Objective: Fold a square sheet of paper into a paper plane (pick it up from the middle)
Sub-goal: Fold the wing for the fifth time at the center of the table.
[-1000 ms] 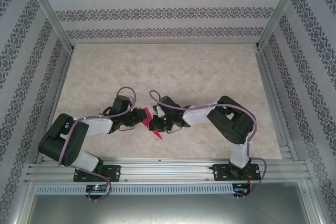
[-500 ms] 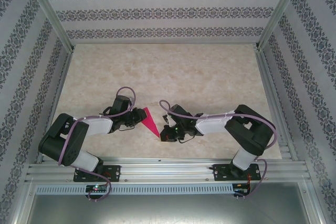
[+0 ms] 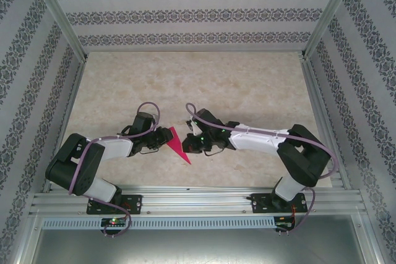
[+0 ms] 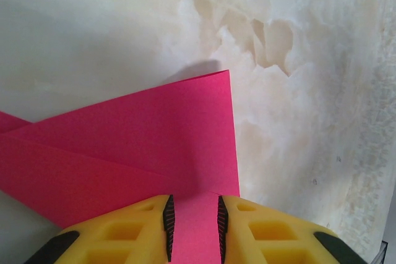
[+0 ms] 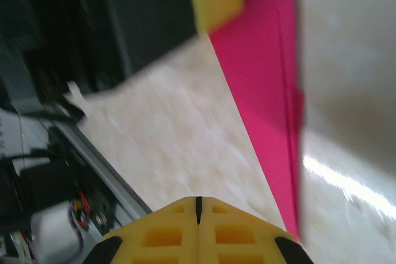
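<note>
The magenta-pink sheet of paper [image 3: 177, 144] lies on the table, folded into a narrow pointed wedge like a paper plane, its tip toward the near right. My left gripper [image 3: 164, 138] sits on its left end. In the left wrist view the folded paper [image 4: 154, 134] runs under the yellow fingers [image 4: 124, 230], and the left gripper [image 4: 193, 224] has its jaws a little apart with pink paper in the gap. My right gripper [image 3: 189, 146] is just right of the paper, low over the table. In the right wrist view the right gripper [image 5: 198, 205] is shut and empty, with the paper [image 5: 269, 91] ahead to the right.
The marble-look table [image 3: 204, 85] stretches far behind both arms. An aluminium rail [image 3: 198, 199] runs along the near edge, also seen as the rail [image 5: 93, 159] in the right wrist view. Patterned walls [image 3: 192, 10] enclose the sides. The left arm's black body [image 5: 142, 17] is close ahead of the right gripper.
My right gripper left the paper, swung toward the near right, then came back beside the paper's right edge. The paper is now uncovered except at its left end. The left gripper has stayed put.
</note>
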`<state>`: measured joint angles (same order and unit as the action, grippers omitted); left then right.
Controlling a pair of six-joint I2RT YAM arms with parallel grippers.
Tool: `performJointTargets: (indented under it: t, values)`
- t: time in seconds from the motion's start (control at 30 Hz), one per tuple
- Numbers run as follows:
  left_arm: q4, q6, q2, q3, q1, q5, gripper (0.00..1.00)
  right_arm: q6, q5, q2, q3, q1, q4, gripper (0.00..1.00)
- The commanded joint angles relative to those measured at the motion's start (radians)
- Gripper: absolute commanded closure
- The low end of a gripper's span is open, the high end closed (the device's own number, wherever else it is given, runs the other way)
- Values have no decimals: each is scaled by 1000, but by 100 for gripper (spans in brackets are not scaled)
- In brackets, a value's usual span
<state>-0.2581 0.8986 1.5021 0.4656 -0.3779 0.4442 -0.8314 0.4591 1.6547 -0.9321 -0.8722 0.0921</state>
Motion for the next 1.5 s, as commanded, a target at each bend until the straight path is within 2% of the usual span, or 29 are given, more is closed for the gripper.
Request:
performJointTargets:
  t: [0.0, 0.23, 0.4, 0.63, 0.83, 1.0, 1.27, 1.33, 1.47]
  values:
    - [10, -34, 69, -1, 2, -62, 71, -56, -19, 90, -40, 9, -62, 95]
    - [12, -36, 57, 1, 2, -56, 71, -115, 52, 242, -63, 10, -165, 95]
    - [37, -49, 34, 8, 7, -80, 71, -41, -8, 269, -12, 7, -37, 100]
    - [69, -144, 36, 53, 118, 8, 70, -34, 16, 266, 144, 14, -98, 100]
    - [55, -152, 44, 55, 210, 40, 69, -29, 31, 257, 151, 13, -109, 100]
    - [80, -141, 8, 58, 251, 55, 68, -60, 41, 255, 153, 9, -154, 100]
    - [200, -94, -210, 57, 234, 60, 63, -247, -35, 243, 195, -13, -318, 100]
    - [217, -76, -264, 49, 203, 67, 63, -292, -66, 233, 195, -23, -339, 100]
    - [261, -39, -309, 57, 99, 7, 62, -358, -107, 199, 214, -50, -437, 100]
